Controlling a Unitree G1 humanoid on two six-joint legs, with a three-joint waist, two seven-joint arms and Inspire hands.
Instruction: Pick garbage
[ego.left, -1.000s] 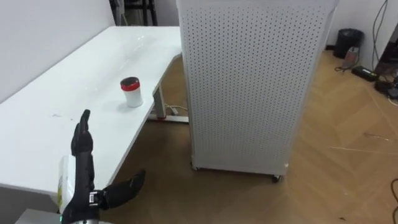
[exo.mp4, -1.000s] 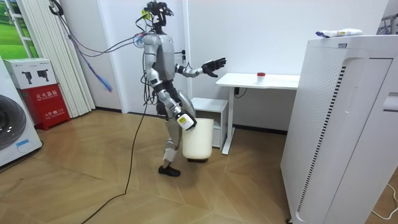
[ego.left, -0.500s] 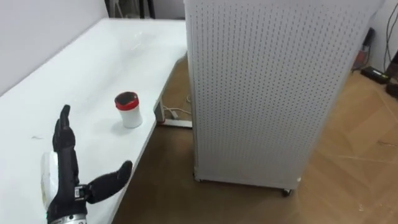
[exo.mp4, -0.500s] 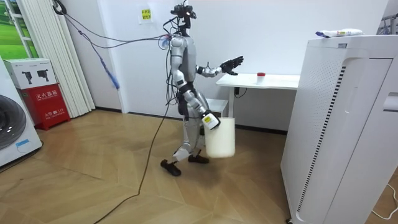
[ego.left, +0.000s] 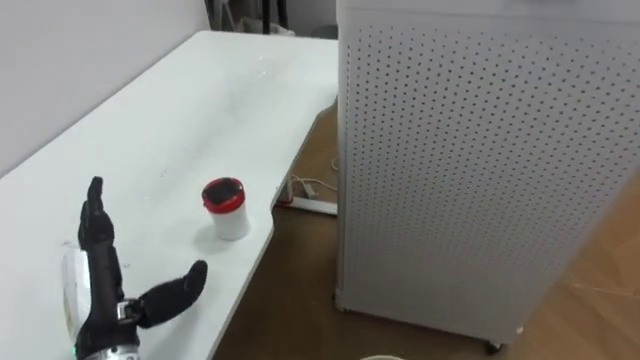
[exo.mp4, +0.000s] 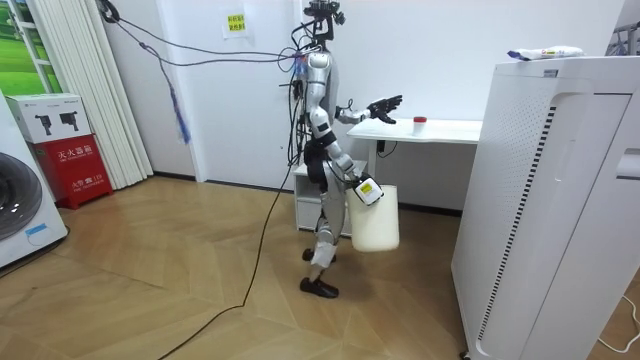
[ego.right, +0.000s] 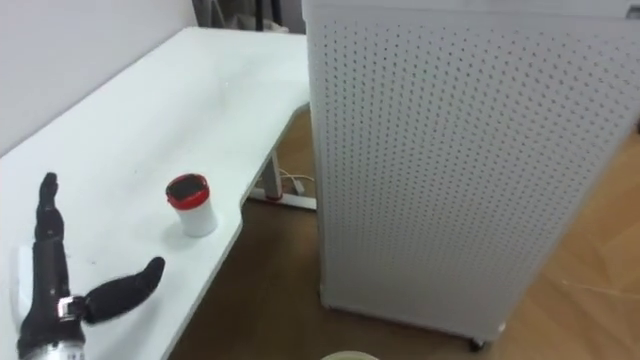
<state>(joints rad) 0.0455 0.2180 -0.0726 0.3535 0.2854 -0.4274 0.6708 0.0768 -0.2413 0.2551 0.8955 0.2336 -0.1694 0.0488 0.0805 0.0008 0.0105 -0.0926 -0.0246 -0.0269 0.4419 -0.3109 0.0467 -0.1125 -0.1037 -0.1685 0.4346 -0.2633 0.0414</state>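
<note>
Nearer now in the left eye view, left hand (ego.left: 104, 293) spread wide above the table (ego.left: 200, 120), red-topped cup (ego.left: 226, 208) close ahead on it; in the room view stepped right up to the table, so almost ready to grab

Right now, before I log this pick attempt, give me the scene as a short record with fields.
left hand: open, raised over the table near its edge
cup: white, red rim, upright on the table, apart from that hand
right hand: at the bin
bin: white, beside the robot's legs
cabinet: white, perforated, right of the table
</note>
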